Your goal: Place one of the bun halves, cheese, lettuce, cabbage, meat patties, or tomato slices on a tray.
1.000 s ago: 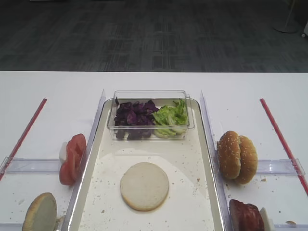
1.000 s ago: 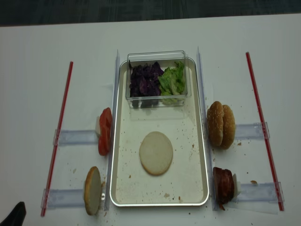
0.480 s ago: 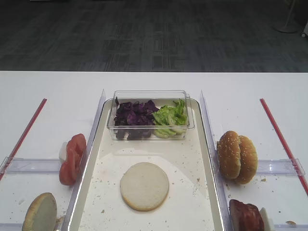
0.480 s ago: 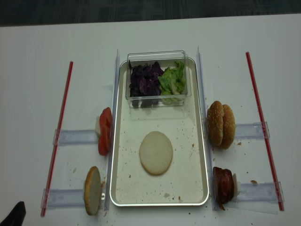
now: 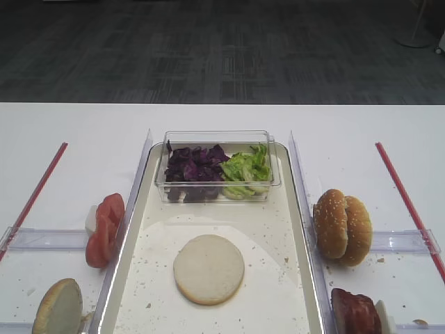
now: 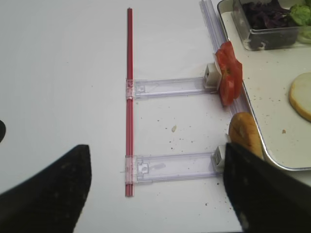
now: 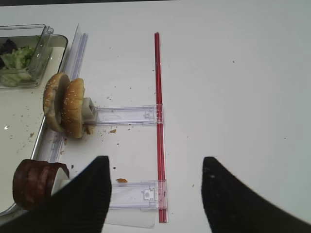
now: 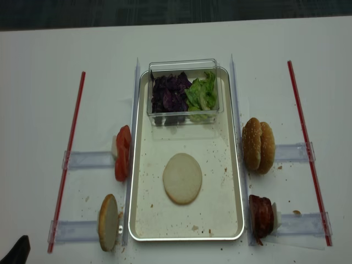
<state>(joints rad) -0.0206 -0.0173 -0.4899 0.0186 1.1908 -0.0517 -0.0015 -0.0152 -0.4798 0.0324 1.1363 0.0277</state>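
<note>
Inspector: Tray (image 8: 231,165) lies centred on the table (image 8: 44,82). A clear box (image 8: 184,66) at its far end holds cabbage (image 8: 169,93) beside lettuce (image 8: 202,93).

Clerk: And the bun?

Inspector: One plain bun half (image 8: 182,178) lies flat mid-tray; another (image 8: 108,222) stands on edge outside the tray's near left corner.

Clerk: Grippers?

Inspector: Left gripper (image 6: 155,194) spread wide, holding nothing, over bare table. Right gripper (image 7: 155,194) likewise spread, empty.
</note>
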